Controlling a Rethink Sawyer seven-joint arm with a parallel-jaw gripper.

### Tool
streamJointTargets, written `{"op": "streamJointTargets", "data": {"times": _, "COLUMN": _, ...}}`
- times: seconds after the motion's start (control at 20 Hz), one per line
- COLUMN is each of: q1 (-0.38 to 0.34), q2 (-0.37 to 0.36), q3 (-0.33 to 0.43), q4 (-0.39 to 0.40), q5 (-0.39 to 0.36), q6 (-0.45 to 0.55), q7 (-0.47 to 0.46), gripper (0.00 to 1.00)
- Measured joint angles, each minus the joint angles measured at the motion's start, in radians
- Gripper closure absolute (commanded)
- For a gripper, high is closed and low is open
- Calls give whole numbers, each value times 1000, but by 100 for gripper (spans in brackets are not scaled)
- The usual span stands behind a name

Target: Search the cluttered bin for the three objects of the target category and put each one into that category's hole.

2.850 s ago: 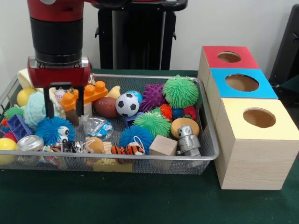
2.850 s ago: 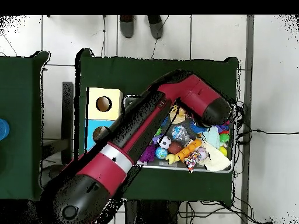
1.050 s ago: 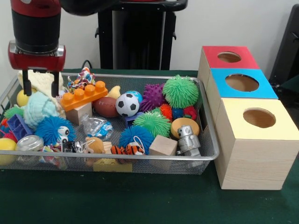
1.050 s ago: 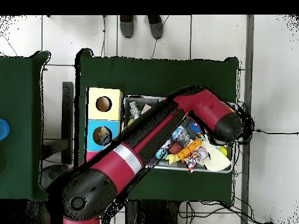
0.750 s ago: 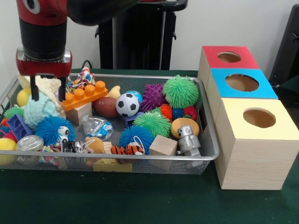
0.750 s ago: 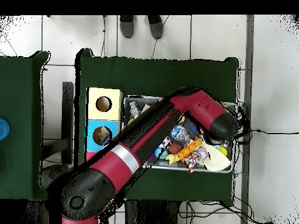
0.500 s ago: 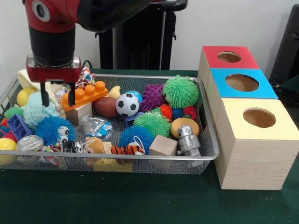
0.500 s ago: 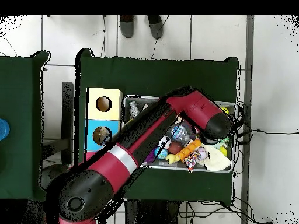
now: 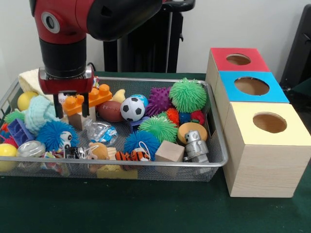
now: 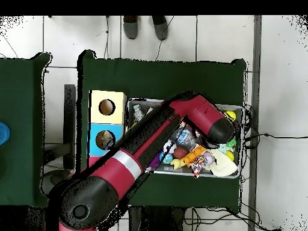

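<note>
A wire bin point(image 9: 214, 162) holds a heap of toys. My gripper point(image 9: 73, 110) hangs open low over its left part, one finger on each side of the left end of an orange toy brick point(image 9: 95, 97), which rests on a wooden block point(image 9: 80, 119). Whether the fingers touch the brick I cannot tell. Beside it lie a brown football point(image 9: 111, 110), a soccer ball point(image 9: 132, 108) and a pale green cloth toy point(image 9: 40, 112). In the overhead view the arm's head point(image 10: 212, 127) hides the gripper; the orange brick point(image 10: 194, 155) shows just below it.
Right of the bin stand three wooden boxes with round holes: red top point(image 9: 238, 59), blue top point(image 9: 252, 86), yellow top point(image 9: 269, 124). Spiky balls in green point(image 9: 187, 94), purple point(image 9: 158, 100) and blue point(image 9: 141, 141), a wooden cube point(image 9: 170, 151) and a silver robot toy point(image 9: 195, 144) fill the bin.
The gripper moved right from the bin's left end and came down, still open, until its fingers straddle the orange brick's left end.
</note>
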Motion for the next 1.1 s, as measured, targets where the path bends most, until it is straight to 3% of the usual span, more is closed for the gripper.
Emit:
{"op": "streamJointTargets", "data": {"times": 0.6, "q1": 2, "q2": -26, "q3": 19, "q4": 9, "q5": 4, "q6": 0, "q7": 0, "gripper": 0}}
{"op": "streamJointTargets", "data": {"times": 1.1, "q1": 36, "q2": -77, "q3": 54, "q4": 69, "q5": 10, "q6": 0, "q7": 0, "gripper": 0}}
